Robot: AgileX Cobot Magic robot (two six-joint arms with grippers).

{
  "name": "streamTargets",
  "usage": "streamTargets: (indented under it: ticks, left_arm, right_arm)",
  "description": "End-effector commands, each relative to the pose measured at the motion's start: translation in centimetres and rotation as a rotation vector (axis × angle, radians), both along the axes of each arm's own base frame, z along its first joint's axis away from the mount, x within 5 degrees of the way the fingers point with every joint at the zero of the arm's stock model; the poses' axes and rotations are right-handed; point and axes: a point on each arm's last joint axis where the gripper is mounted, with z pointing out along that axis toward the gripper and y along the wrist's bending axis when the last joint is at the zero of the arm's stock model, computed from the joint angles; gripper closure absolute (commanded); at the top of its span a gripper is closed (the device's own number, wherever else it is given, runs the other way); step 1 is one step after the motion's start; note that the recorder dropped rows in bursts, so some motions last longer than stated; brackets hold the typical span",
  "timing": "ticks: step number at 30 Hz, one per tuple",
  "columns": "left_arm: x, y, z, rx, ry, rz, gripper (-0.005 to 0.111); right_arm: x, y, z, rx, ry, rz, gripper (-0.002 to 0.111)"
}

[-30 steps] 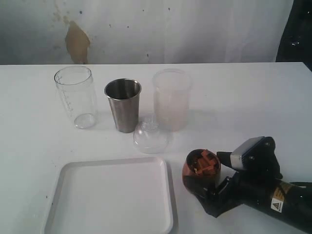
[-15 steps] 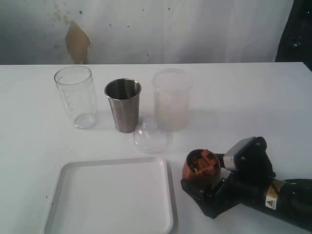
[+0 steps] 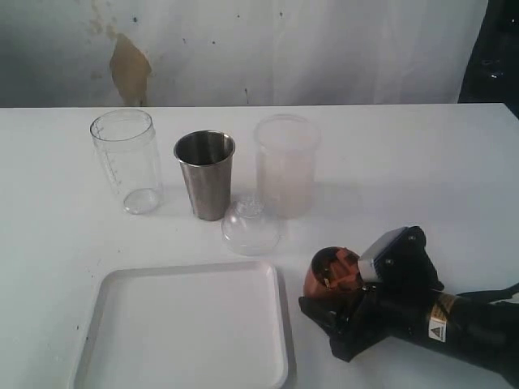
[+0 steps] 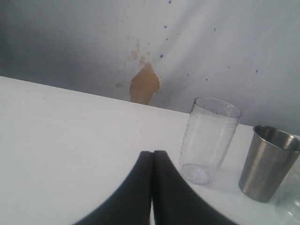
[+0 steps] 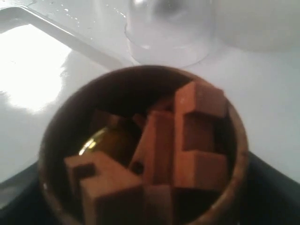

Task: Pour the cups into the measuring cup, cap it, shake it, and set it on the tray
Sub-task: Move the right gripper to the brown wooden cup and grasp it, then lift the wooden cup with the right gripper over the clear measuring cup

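The small wooden cup stands right of the tray, filled with brown wooden blocks. My right gripper reaches in low from the right, a finger against each side of the cup. In the right wrist view the cup fills the space between the dark jaws. The steel tumbler and the clear measuring cup stand upright at the back left. The left gripper is shut on nothing, short of the measuring cup and tumbler; the exterior view does not show it.
A cloudy frosted container stands right of the steel tumbler. A clear domed lid lies in front of both, just beyond the wooden cup. A stained white wall runs behind the table.
The right gripper slid left along the table until its fingers came round the wooden cup, then narrowed onto it. The cup stayed in place. The left gripper has not moved.
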Motion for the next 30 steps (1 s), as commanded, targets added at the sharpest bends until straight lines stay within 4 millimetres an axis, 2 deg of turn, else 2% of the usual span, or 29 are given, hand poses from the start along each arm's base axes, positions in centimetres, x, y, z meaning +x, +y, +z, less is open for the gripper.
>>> streamTargets:
  ticks: [1, 2, 3, 9, 15, 21, 24, 28, 29, 30]
  left_arm:
    - [0.0, 0.0, 0.2, 0.002, -0.016, -0.001, 0.107]
    - [0.0, 0.0, 0.2, 0.002, -0.016, -0.001, 0.107]
    - [0.0, 0.0, 0.2, 0.002, -0.016, -0.001, 0.107]
    - [0.0, 0.0, 0.2, 0.002, -0.016, -0.001, 0.107]
    - [0.0, 0.0, 0.2, 0.002, -0.016, -0.001, 0.107]
    - [0.0, 0.0, 0.2, 0.002, -0.016, -0.001, 0.107]
    - [0.0, 0.0, 0.2, 0.002, -0.016, -0.001, 0.107]
    - [0.0, 0.0, 0.2, 0.002, -0.016, -0.001, 0.107]
    - [0.0, 0.0, 0.2, 0.002, -0.016, -0.001, 0.107]
    - [0.0, 0.0, 0.2, 0.002, -0.016, -0.001, 0.107]
  right_arm:
    - [0.2, 0.1, 0.2, 0.016, -0.025, 0.002, 0.084]
    - [0.2, 0.1, 0.2, 0.012, -0.028, 0.004, 0.099]
    - [0.2, 0.1, 0.2, 0.009, -0.031, 0.006, 0.108]
    - [0.4, 0.3, 1.5, 0.03, -0.111, 0.015, 0.108]
    - [0.8, -0.2, 5.0, 0.001, -0.222, -0.038, 0.108]
    - [2.8, -1.4, 10.1, -0.002, -0.162, -0.225, 0.108]
    - [3.9, -1.3, 12.6, 0.024, -0.101, -0.278, 0.108]
    - [5.4, 0.0, 15.6, -0.039, -0.051, -0.319, 0.108]
    - [6.2, 0.8, 17.2, -0.078, -0.044, -0.345, 0.108]
    - [6.5, 1.3, 17.9, -0.108, -0.043, -0.352, 0.108]
